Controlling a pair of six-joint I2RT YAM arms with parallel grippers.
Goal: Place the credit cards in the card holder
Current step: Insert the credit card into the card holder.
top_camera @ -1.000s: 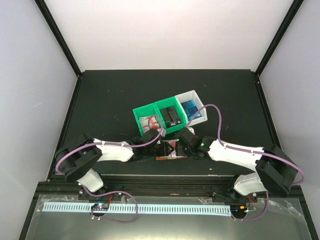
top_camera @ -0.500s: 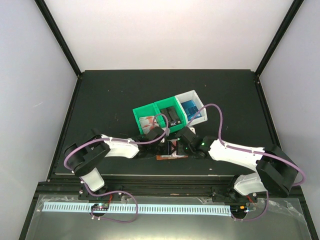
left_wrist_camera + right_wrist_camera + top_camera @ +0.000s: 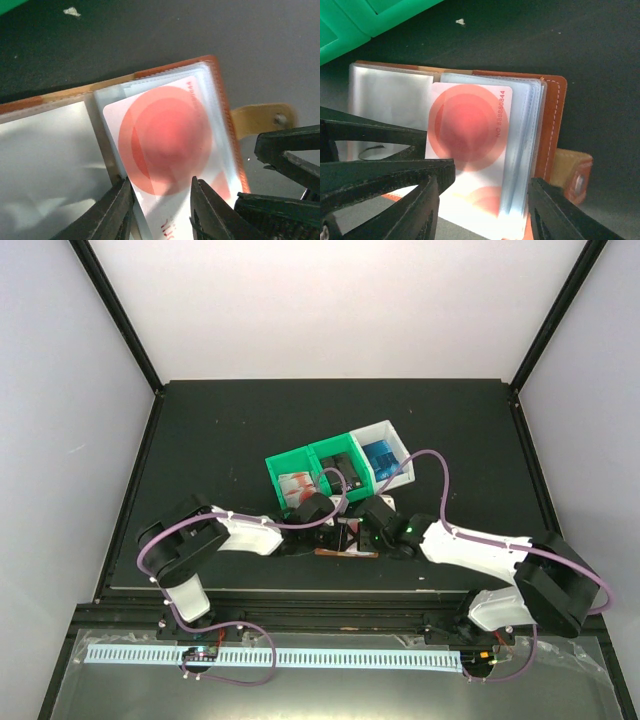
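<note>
From above we see the card holder (image 3: pixel 345 552) open on the counter (image 3: pixel 220 440), at 6 o'clock from the green bins (image 3: pixel 318 472). Left wrist: the left fingers (image 3: pixel 117 210) stand parted over a red-and-white card (image 3: pixel 170 140) on its clear pockets (image 3: pixel 217 120). Right wrist: the right fingers (image 3: pixel 550 210) spread wide, straddling that card (image 3: pixel 467 130).

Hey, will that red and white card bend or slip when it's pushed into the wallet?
Probably stiff: the red-and-white card lies flat with straight edges. Likely slippery: its glossy face sits against clear plastic pockets of the card holder.
</note>
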